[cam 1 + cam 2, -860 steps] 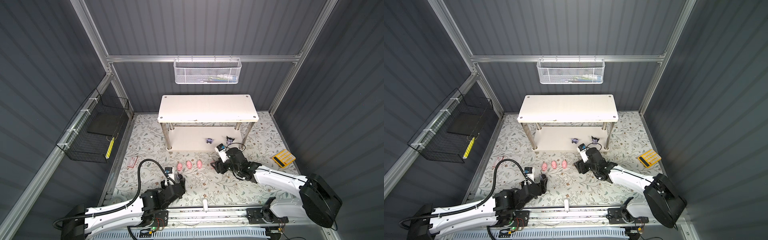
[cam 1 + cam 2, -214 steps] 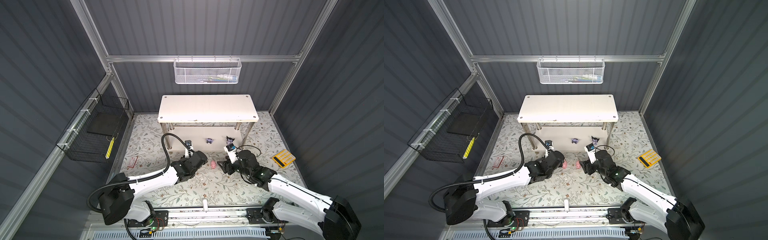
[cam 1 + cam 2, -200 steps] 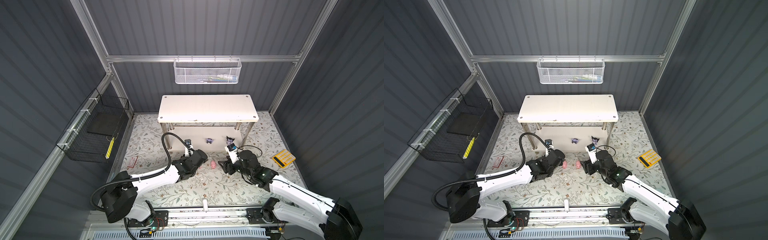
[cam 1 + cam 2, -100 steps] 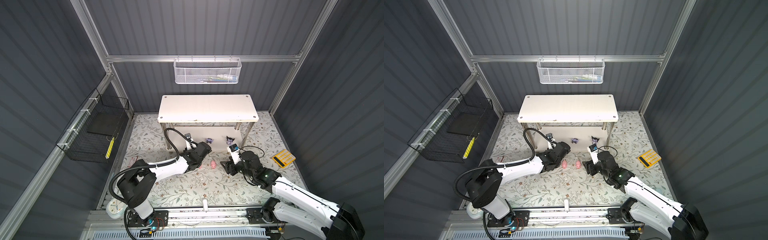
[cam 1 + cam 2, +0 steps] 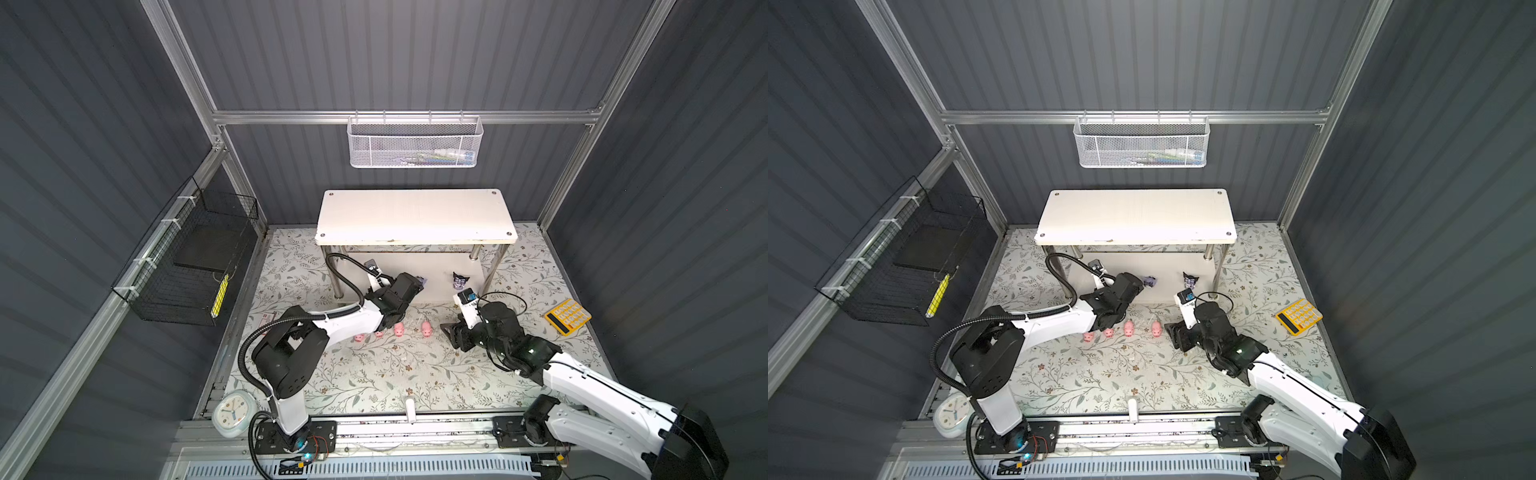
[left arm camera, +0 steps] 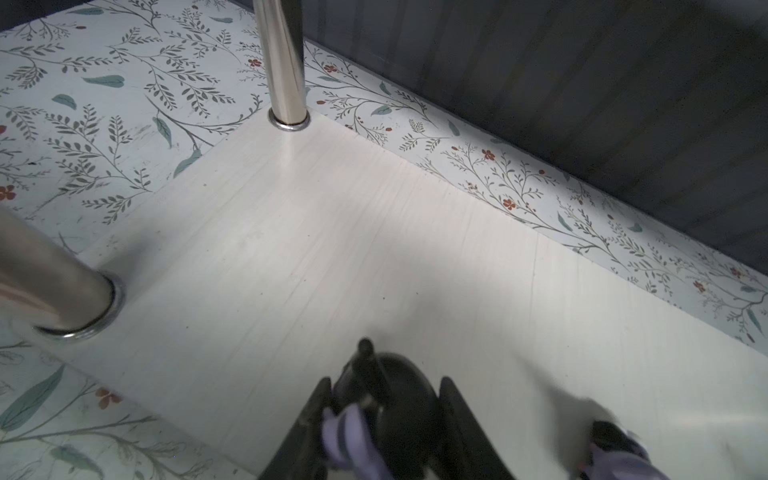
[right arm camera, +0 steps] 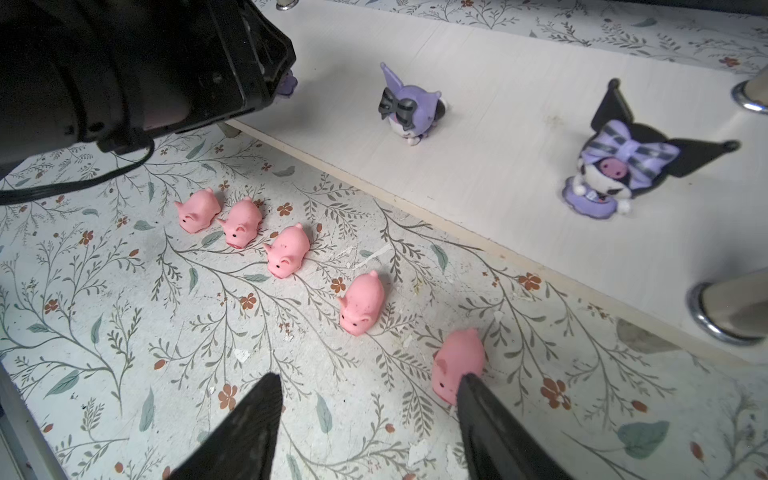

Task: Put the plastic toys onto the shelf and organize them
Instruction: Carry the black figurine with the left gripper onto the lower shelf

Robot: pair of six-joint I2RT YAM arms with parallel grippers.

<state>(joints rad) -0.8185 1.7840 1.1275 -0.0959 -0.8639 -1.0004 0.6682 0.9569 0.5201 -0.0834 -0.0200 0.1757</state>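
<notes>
The lower board of the shelf (image 6: 332,228) lies bare from its left legs (image 6: 286,62) across to the left gripper (image 6: 384,401). That gripper's fingers clamp a black-and-purple figure (image 6: 390,399) above the board, close to its near edge. Further right, two more figures (image 7: 409,108) stand on the board, well apart. Five pigs (image 7: 289,249) line the mat (image 5: 374,374) just in front. The right gripper (image 7: 369,382) hovers spread and empty, one finger at the rightmost pig (image 7: 457,365); I cannot tell if they touch. A calculator (image 5: 567,316) lies far right. The left wrist view cuts off the middle figure.
</notes>
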